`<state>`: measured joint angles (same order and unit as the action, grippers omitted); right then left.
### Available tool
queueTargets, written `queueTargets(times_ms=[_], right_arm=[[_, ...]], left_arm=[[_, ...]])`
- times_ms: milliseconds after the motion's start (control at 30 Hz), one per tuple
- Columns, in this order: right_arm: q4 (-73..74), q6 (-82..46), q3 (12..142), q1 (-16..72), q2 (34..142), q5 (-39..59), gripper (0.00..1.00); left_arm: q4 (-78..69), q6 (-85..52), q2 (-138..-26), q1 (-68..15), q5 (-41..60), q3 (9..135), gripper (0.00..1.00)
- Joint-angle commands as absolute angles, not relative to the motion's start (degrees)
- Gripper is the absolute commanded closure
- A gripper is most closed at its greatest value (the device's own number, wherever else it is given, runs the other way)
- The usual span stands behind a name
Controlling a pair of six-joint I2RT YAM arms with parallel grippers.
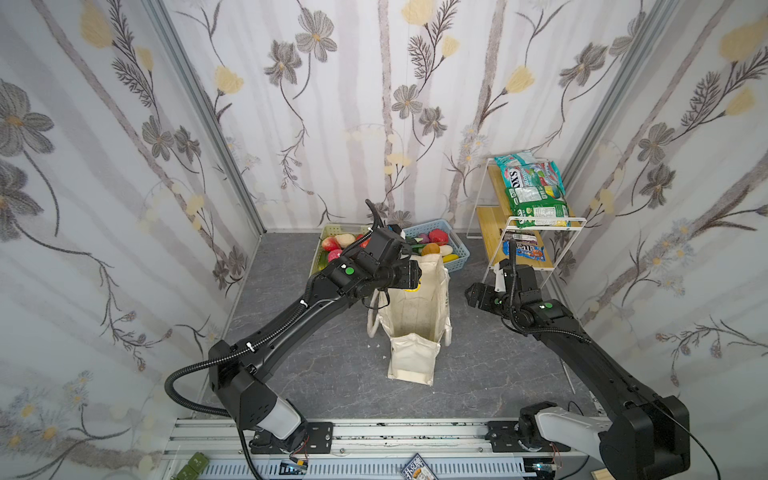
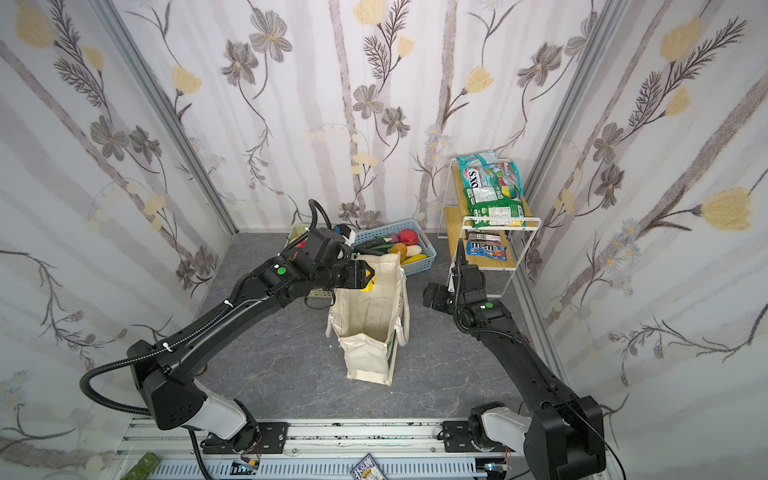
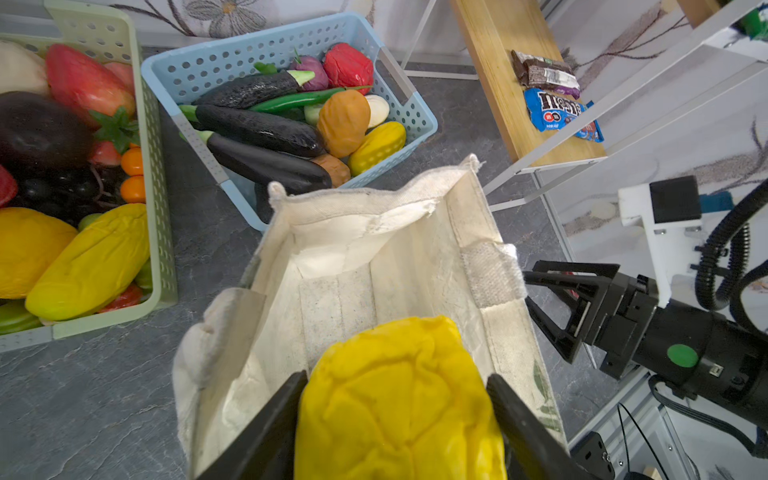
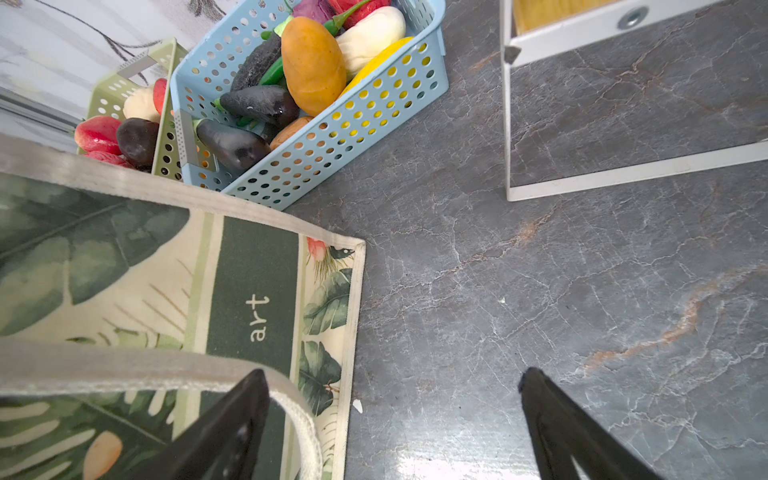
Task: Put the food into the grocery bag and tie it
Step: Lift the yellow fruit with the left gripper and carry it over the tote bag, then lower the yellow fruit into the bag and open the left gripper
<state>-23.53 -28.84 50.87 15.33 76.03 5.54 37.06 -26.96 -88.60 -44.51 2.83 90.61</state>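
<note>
1. The grocery bag (image 1: 415, 320) stands mid-table, mouth up.
2. Behind it, side by side, sit the left basket (image 1: 340, 227) and the right basket (image 1: 459, 255), both holding toy produce (image 1: 438, 237) (the right basket nearly meets the bag's rear edge).
3. Right of the baskets stands the shelf rack (image 1: 492, 237), with snack packets (image 1: 536, 195) on both boards.
4. The left gripper (image 3: 397, 375) holds a toy fruit (image 3: 399, 415) over the bag's mouth.
5. The right gripper (image 4: 394, 371) hangs just right of the bag.

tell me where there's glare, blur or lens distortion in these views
Right wrist view: white glare patch on the grey table, and the right gripper close up looks soft. Left wrist view: yellow fruit evenly lit, sheen on the eggplants. Both top views: wide-angle lens, the frame posts splay outwards.
</note>
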Motion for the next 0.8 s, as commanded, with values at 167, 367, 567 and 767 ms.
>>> queueTargets(times_ms=[167,367,567,767], right_arm=[[-22.41,-28.18,51.77,14.55,75.33,6.61,0.06],[-23.5,-27.74,53.23,14.34,74.28,8.08,0.06],[-24.13,-27.32,53.79,13.91,73.83,7.99,0.06],[-24.09,-27.16,53.52,13.89,73.66,8.22,0.06]], left_arm=[[36.52,-24.95,-92.74,-49.07,1.87,91.58,0.34],[37.05,-24.71,-95.75,-50.35,1.14,90.3,0.34],[36.25,-24.78,-99.16,-50.37,0.88,89.24,0.34],[36.11,-24.7,-102.42,-50.59,0.0,88.78,0.34]])
